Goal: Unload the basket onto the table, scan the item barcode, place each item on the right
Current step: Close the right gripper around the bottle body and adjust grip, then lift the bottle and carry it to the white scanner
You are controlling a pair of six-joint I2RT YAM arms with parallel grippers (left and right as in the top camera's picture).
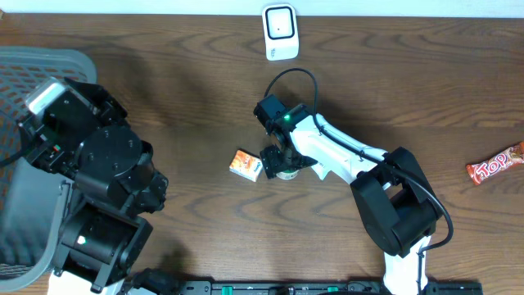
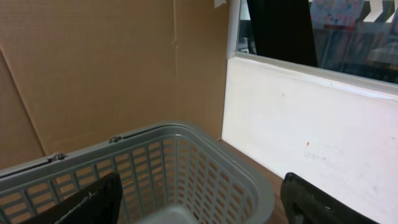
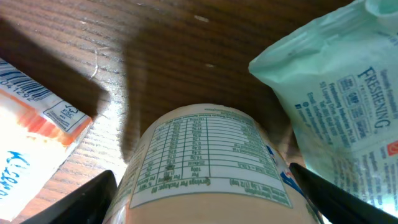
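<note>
Item: cream cylindrical container with a printed nutrition table [image 3: 205, 162], standing upright on the dark wood table [image 1: 164, 98], just right of centre in the overhead frame. No barcode shows on the side facing the right wrist camera; only the nutrition panel is legible.

Right gripper [image 1: 282, 161]: directly over the container, fingers set wide and straddling it, one at each lower corner of the wrist frame. Both sit right at the container's flanks. Cannot tell whether the pads are pressing or just beside it.

Neighbours: orange-and-white carton [image 1: 246, 164] with a barcode strip, just left of the container. Mint-green soft packet [image 3: 336, 93] at upper right of the wrist frame, close to the container. Red-wrapped candy bar [image 1: 495, 164] well apart at the right edge.

Small white upright device [image 1: 279, 31], presumably the scanner, at top centre, well apart from the container.

Left gripper [image 2: 200, 186]: fingers spread wide, holding nothing, above the grey plastic mesh basket [image 2: 186, 134] at the left edge of the overhead frame.

Progress, as judged: early. Container not lifted. Left to do: secure grip, lift, carry up-frame, turn the barcode to the scanner.
</note>
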